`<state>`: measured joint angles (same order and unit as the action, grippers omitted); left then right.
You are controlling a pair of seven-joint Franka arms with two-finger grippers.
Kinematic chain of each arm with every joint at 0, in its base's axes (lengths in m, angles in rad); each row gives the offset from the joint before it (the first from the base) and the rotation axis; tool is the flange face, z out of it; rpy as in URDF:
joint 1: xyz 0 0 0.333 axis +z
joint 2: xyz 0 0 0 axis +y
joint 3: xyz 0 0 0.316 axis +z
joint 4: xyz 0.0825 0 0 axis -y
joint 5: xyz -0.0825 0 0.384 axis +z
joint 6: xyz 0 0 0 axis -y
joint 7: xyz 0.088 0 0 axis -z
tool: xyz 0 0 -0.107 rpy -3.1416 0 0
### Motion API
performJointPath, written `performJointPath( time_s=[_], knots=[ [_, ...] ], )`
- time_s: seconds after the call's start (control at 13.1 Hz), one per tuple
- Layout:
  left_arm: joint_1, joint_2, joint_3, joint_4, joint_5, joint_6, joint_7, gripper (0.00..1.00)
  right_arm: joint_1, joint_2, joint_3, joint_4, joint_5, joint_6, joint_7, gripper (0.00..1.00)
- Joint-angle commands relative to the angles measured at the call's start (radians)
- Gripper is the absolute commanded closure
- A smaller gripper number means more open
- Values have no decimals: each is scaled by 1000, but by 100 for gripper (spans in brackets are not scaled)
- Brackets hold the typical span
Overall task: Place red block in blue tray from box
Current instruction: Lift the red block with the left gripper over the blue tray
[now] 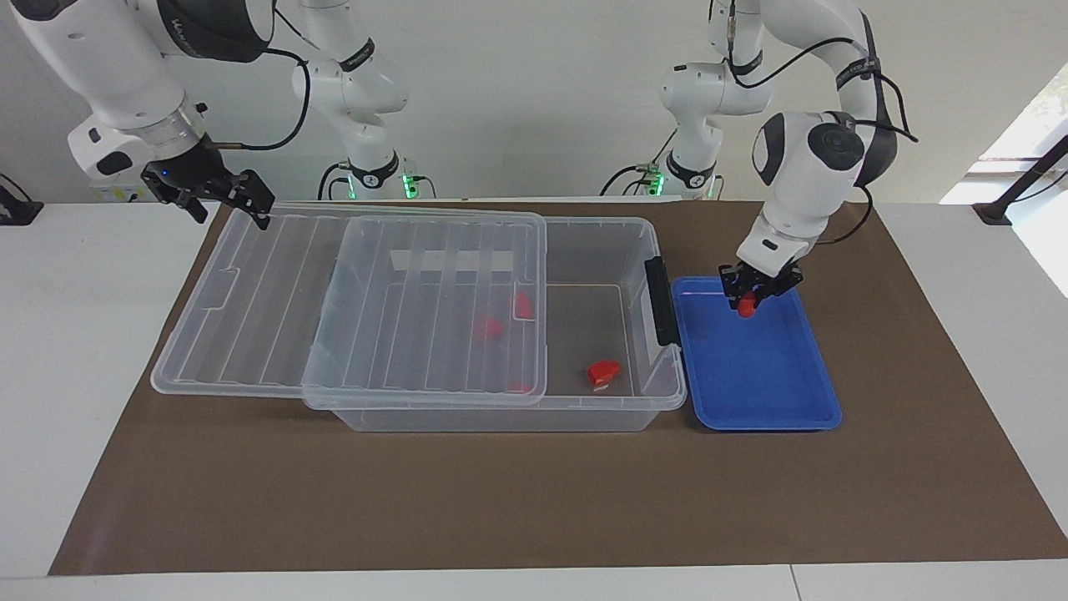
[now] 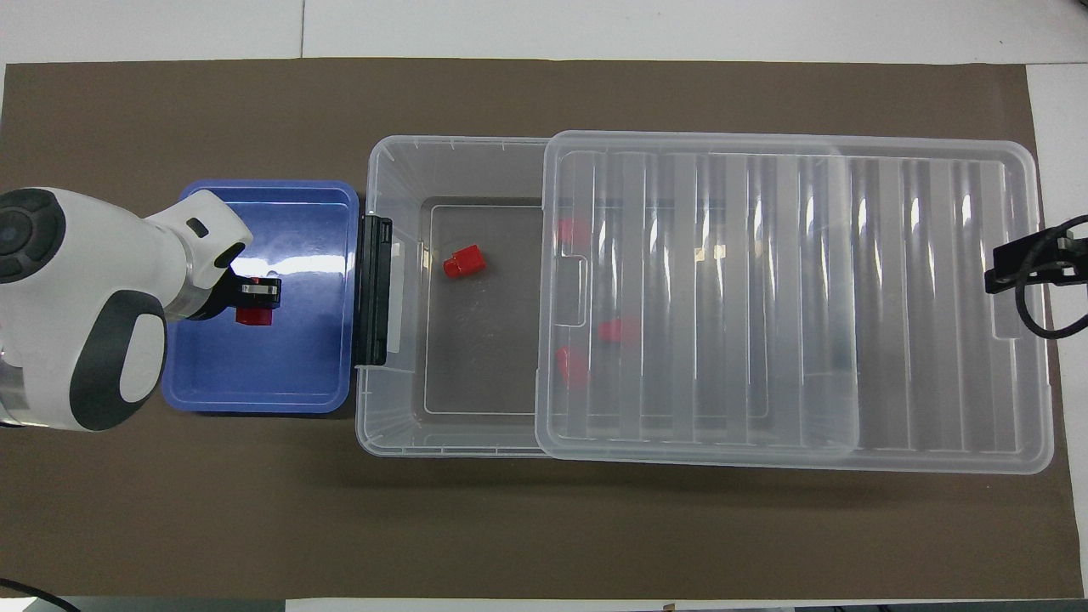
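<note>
My left gripper [image 1: 756,294] [image 2: 257,299] is shut on the small red block [image 1: 746,309] [image 2: 253,317]. It holds the block well above the blue tray [image 1: 751,384] [image 2: 280,374], over about the middle. The block does not touch the tray floor. The tray lies beside the latch end of the clear box [image 1: 584,415] [image 2: 393,170]. The box's ribbed lid [image 1: 375,309] [image 2: 790,289] is slid toward the right arm's end, leaving the latch end uncovered. My right gripper [image 1: 219,197] [image 2: 1016,265] hangs open over the lid's outer end, holding nothing.
A wider red piece [image 1: 602,372] [image 2: 463,262] lies in the uncovered part of the box. Other red pieces [image 1: 488,327] [image 2: 619,330] show through the lid. The black latch handle [image 1: 659,300] [image 2: 374,289] stands between box and tray. A brown mat [image 1: 534,501] covers the table.
</note>
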<state>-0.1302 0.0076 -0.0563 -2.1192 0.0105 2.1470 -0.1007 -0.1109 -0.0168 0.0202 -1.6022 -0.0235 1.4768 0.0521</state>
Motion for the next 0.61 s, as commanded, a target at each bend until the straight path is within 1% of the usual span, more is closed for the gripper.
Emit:
performJointPath(
  time_s=[0.0,0.08,0.31,0.46,0.54],
  knots=[
    [46,78,-8,-13,-4,99,24,100,11,17,3,16,-6,-3,22,0],
    [52,115,-8,-15,-4,141,39,100,28,20,-3,21,-6,-1,22,0],
    [67,198,-8,-22,-4,236,55,100,33,6,-8,19,-4,-10,22,0],
    [89,198,-8,-36,-4,255,53,100,20,1,-6,11,-4,-3,22,0],
    [89,196,-8,-35,-4,245,50,45,4,0,1,8,-3,-1,22,0]
  ],
)
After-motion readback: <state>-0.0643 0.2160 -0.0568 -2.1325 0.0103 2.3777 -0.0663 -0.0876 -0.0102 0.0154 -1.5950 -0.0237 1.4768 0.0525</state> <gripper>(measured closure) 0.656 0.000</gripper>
